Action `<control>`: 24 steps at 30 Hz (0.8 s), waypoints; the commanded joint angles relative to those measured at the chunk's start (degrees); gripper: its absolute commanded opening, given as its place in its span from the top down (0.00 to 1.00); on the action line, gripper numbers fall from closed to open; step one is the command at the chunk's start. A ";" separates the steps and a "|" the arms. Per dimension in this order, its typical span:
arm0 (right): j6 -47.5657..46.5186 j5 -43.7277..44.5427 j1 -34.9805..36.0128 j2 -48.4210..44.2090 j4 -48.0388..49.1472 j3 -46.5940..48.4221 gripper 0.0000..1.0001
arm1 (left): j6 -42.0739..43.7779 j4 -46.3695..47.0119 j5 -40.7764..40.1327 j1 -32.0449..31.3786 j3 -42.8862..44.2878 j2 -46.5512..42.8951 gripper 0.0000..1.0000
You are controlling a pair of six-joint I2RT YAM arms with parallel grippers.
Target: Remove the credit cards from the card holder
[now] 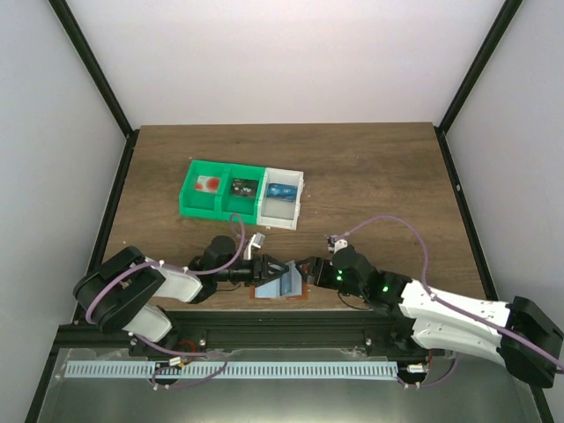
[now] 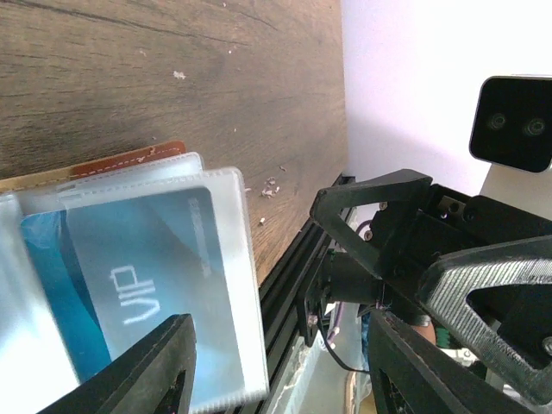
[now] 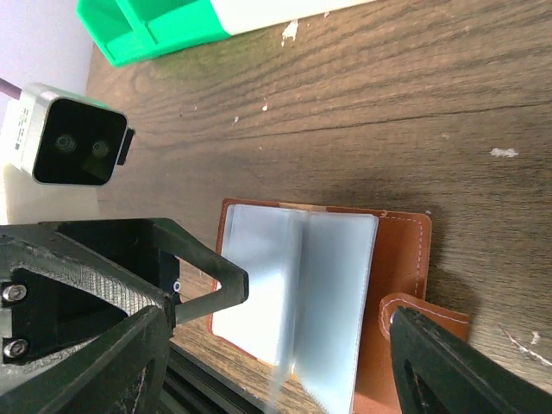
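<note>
The card holder lies open near the table's front edge, orange-brown outside with pale clear sleeves. In the left wrist view a blue card marked VIP sits inside a raised sleeve, and a second blue card shows behind it. My left gripper is open, and that sleeve's edge lies between its fingers, close to the left finger. One of its fingertips reaches over the holder's left page. My right gripper is open and empty, just right of the holder, with its fingers on either side of it.
A green bin with two compartments holds small items at the back. A white bin joined to its right holds a blue card. The black frame rail runs just past the front table edge, close to the holder.
</note>
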 commanded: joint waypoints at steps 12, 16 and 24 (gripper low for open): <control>-1.66 -0.63 0.29 -1.23 0.66 -0.18 0.44 | 4.24 -1.50 -3.04 -0.26 -2.03 -3.23 0.44; -3.99 -4.07 0.29 1.47 2.92 0.98 0.54 | 5.73 -3.19 -4.07 -0.02 -1.77 -2.40 0.44; -4.86 -7.29 0.29 10.12 5.98 2.95 0.62 | 6.92 -3.38 -5.26 0.05 -1.87 0.38 0.45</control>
